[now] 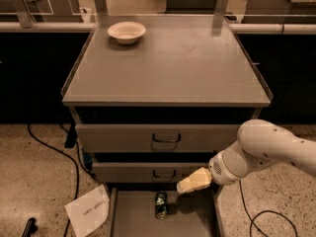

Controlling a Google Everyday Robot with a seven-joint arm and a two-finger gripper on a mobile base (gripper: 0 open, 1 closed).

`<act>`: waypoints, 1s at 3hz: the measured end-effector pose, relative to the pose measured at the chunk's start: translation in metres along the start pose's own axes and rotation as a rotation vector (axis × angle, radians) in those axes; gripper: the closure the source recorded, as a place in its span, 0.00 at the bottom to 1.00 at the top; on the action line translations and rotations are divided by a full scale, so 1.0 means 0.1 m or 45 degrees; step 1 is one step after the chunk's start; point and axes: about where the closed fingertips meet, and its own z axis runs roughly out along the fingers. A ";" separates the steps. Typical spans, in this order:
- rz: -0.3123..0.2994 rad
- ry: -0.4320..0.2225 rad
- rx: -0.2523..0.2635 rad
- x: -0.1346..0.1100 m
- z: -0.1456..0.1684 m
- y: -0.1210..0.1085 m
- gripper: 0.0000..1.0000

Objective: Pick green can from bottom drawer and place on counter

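**Hand poised over the open bottom drawer, can in the tray**

Camera view: A grey metal cabinet with three drawers fills the middle of the scene. Its flat top, the table [187,68], has raised rims along the left and right edges. On it stands a cream bowl [127,32], at the far left corner. The two upper drawers are pushed in, the top drawer [123,138] and the middle drawer [123,174], each with a dark handle at the centre of its face.

The bottom drawer [190,223] is pulled out toward the near side, and its plain tray floor shows. The green can [161,205] rests on that floor, left of the drawer's middle and close to the far end. It seems to lie on its side, with its long axis running near to far.

The white arm [269,149] comes in from the right edge and bends down toward the cabinet front. Its cream hand [183,184] points left. It sits low before the right part of the middle drawer's face, above the far right part of the open tray. The hand is just to the right of the can, higher than it and apart from it. Whether the hand is spread or closed cannot be told, and nothing is seen held in it.

On the speckled floor [29,181] to the left lies a white sheet of paper [89,211], just beside the open drawer. A dark cable [52,149] runs across the floor farther left, and another cable [261,221] loops at the near right.
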 end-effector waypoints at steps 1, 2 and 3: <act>0.006 -0.002 -0.012 -0.01 0.08 -0.02 0.00; 0.042 -0.074 -0.005 0.03 0.18 -0.06 0.00; 0.113 -0.142 -0.019 0.35 0.56 -0.04 0.00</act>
